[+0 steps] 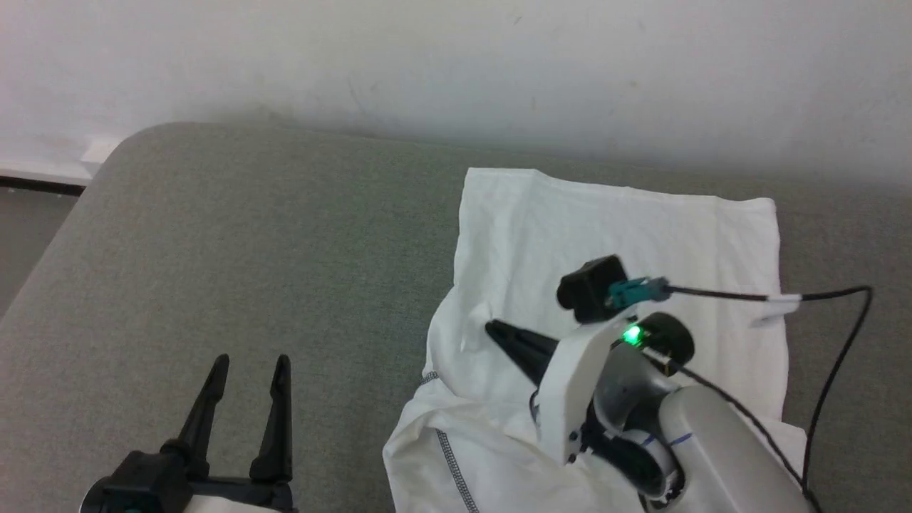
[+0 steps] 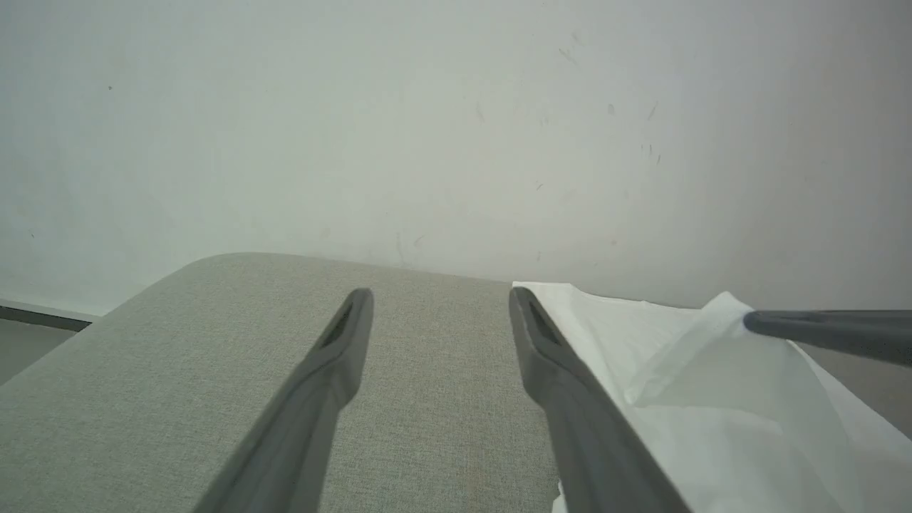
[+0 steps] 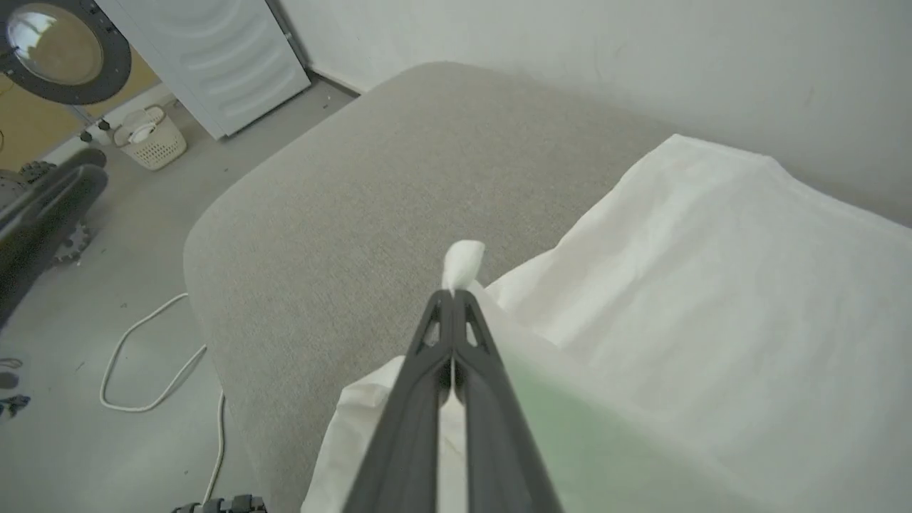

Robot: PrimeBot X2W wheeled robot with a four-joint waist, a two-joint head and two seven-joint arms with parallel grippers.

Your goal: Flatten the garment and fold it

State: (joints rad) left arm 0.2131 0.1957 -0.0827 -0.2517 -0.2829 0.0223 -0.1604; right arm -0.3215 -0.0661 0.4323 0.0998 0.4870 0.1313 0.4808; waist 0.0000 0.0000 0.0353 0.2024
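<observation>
1 plain white thin-fabric garment (image 1: 613, 228) lies rumpled on the right side of 1 grey upholstered cushion (image 1: 249, 235). The right gripper (image 1: 491, 328) has its 2 dark fingers pinched tight on the garment's lifted left edge. The left gripper (image 1: 251, 365) gapes wide and empty over bare cushion.

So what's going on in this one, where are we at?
A two-armed robot is working on a white garment lying on a grey cushioned surface. The right gripper is shut on a pinch of fabric near the garment's left edge, raising it into a small peak. The left gripper is open over bare cushion beside the garment and holds nothing. The far part of the garment lies fairly flat; the near part is rumpled, so the fold is not finished.
</observation>
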